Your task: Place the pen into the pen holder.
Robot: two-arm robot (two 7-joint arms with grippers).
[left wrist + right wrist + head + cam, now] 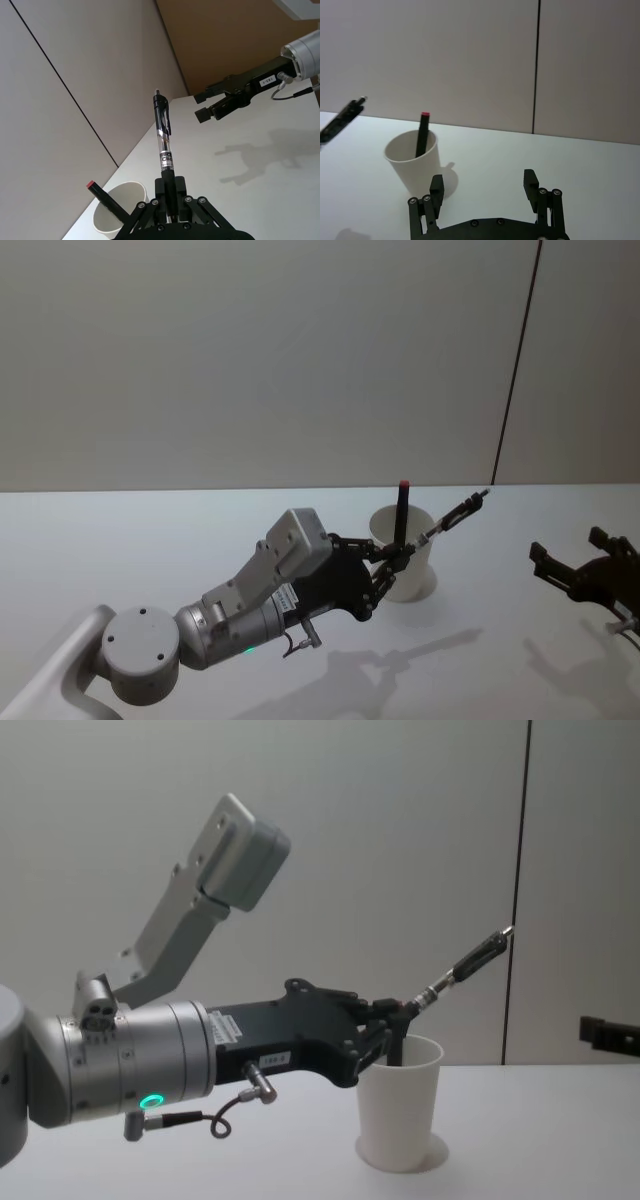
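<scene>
The pen holder (412,162) looks like dull white paper. The pen (164,145) has a clear, shiny plastic body. The left claw (169,189) is dull black, its arm (130,1065) smooth silver metal.

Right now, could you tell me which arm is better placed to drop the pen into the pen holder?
Left. The left claw is shut on the pen by the rim of the pen holder; the right claw is open, empty and farther off.
</scene>
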